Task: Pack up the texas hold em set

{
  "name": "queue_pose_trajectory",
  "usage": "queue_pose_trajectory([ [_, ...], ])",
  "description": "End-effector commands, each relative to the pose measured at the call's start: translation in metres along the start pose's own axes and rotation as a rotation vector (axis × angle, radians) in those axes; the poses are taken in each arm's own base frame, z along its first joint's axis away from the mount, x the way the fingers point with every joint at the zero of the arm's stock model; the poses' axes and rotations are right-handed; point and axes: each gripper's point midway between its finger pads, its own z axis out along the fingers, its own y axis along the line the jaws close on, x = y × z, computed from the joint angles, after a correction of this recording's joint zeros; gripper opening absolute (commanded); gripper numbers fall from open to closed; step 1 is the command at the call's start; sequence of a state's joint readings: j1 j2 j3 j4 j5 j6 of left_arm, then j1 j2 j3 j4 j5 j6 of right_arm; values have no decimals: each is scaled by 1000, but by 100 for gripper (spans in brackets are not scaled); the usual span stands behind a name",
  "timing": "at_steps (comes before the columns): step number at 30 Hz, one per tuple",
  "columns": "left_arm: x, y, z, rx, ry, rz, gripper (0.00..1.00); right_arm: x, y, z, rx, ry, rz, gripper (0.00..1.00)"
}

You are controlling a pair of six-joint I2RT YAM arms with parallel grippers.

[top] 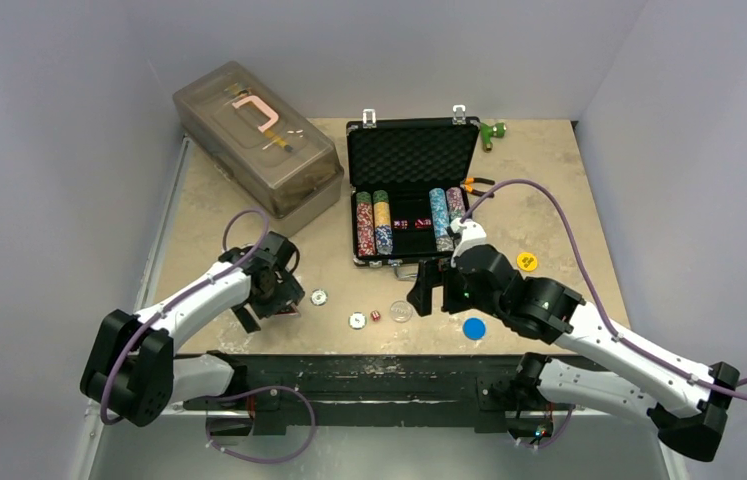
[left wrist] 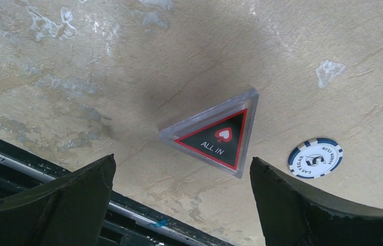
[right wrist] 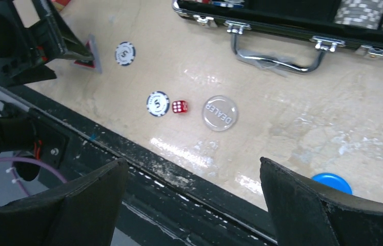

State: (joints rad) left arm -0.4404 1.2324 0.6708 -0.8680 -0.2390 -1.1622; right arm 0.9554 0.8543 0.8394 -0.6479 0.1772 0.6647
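Top view: the open black briefcase point(top: 411, 190) sits toward the back of the surface point(top: 549, 180), with rows of poker chips point(top: 374, 222) in its foam lining.

Left wrist view: the left fingers point(left wrist: 66, 205) are spread wide and hold nothing. They hang above a triangular "ALL IN" marker point(left wrist: 212, 134), and a blue-and-white chip point(left wrist: 315, 158) lies near it.

Right wrist view: the right fingers point(right wrist: 312, 205) are also wide apart and empty, above a clear DEALER disc point(right wrist: 220, 113). A red die point(right wrist: 180, 106) lies just beside a striped chip point(right wrist: 158, 103), and the silver handle point(right wrist: 276, 54) is beyond.
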Motion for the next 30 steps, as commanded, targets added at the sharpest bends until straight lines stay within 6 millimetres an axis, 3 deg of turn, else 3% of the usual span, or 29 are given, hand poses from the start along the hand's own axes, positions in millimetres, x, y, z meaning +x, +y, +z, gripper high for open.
queue_pose_trajectory([
  [1, -10, -1, 1, 0, -46, 19, 100, -19, -16, -11, 103, -71, -13, 99],
  [5, -39, -1, -17, 26, -162, 4, 100, -18, -17, -6, 133, -37, -46, 99],
  [11, -76, 26, -24, 90, -104, -336, 100, -21, -15, -2, 135, -38, -52, 99],
  [14, -99, 29, -37, 142, -118, -434, 100, -21, -13, -1, 112, -57, -41, 99],
  [18, -145, 33, -56, 195, -201, -427, 100, -14, -10, -1, 73, -54, -34, 99],
  [21, -175, 49, -62, 159, -244, -347, 100, -11, -16, -4, 81, -56, -42, 99],
  [25, -203, 31, -50, 404, -176, -399, 100, -13, -25, -8, 102, -87, -64, 99],
  [27, -215, 15, -36, 558, -156, -425, 95, -14, -26, -9, 101, -97, -72, 99],
  [30, -233, 0, -12, 626, -142, -386, 87, -16, -22, -13, 81, -103, -72, 99],
])
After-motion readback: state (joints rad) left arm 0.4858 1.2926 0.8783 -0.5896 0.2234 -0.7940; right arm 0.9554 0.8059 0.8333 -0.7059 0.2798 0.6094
